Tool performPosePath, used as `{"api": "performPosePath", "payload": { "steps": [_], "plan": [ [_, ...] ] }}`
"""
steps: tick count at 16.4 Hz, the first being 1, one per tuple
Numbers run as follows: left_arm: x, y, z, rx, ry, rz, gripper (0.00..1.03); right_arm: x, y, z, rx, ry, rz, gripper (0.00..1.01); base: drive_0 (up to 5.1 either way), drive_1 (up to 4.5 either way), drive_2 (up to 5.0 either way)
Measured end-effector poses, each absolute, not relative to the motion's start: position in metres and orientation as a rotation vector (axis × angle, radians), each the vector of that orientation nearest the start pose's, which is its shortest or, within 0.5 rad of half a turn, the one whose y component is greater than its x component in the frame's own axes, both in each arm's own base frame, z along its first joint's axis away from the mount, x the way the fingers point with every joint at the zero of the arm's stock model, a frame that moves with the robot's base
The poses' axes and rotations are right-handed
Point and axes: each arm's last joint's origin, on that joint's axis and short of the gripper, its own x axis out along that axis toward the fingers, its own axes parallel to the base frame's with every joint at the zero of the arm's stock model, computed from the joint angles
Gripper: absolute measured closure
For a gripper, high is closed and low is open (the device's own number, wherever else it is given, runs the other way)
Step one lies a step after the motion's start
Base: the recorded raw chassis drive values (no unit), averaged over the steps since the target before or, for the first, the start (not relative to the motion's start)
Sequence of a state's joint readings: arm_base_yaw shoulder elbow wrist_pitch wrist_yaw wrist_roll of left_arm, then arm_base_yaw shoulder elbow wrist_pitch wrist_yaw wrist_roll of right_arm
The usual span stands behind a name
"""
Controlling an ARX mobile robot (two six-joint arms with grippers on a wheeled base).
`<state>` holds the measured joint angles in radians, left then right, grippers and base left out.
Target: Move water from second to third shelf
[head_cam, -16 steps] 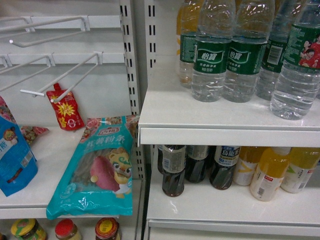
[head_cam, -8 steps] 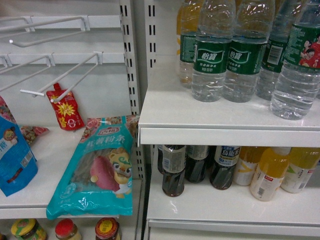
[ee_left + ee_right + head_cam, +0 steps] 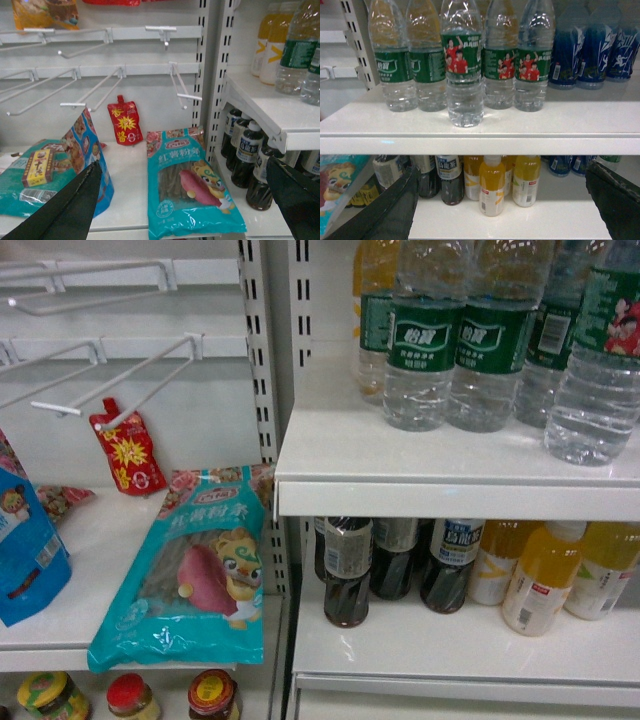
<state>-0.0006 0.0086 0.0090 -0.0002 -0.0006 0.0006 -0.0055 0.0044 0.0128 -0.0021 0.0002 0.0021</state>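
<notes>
Standing nearest the shelf (image 3: 480, 127) edge: water (image 3: 464, 65), clear and ribbed, green label with figures in red shirts (white characters above them), one step forward of four like bottles (image 3: 510, 60) in a row behind. Yellow drinks (image 3: 492, 185) and dark bottles (image 3: 447, 177) on the shelf below. Both claws spread wide, holding nothing: left gripper (image 3: 185, 200) facing a teal packet (image 3: 187, 182), right gripper (image 3: 502, 200) facing the bottles.
</notes>
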Motion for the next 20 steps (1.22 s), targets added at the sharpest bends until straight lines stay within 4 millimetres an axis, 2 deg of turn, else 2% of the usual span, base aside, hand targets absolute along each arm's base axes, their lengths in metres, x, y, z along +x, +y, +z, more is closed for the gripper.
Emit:
{"api": "performPosePath", "payload": {
  "steps": [20],
  "plan": [
    [0.0977,-0.0001,0.1654,0.001,0.005,0.0,0.05,0.0972,-0.0005,0.167,-0.001,-0.003,-0.006,0.03,0.0,0.0,0.0]
  ]
}}
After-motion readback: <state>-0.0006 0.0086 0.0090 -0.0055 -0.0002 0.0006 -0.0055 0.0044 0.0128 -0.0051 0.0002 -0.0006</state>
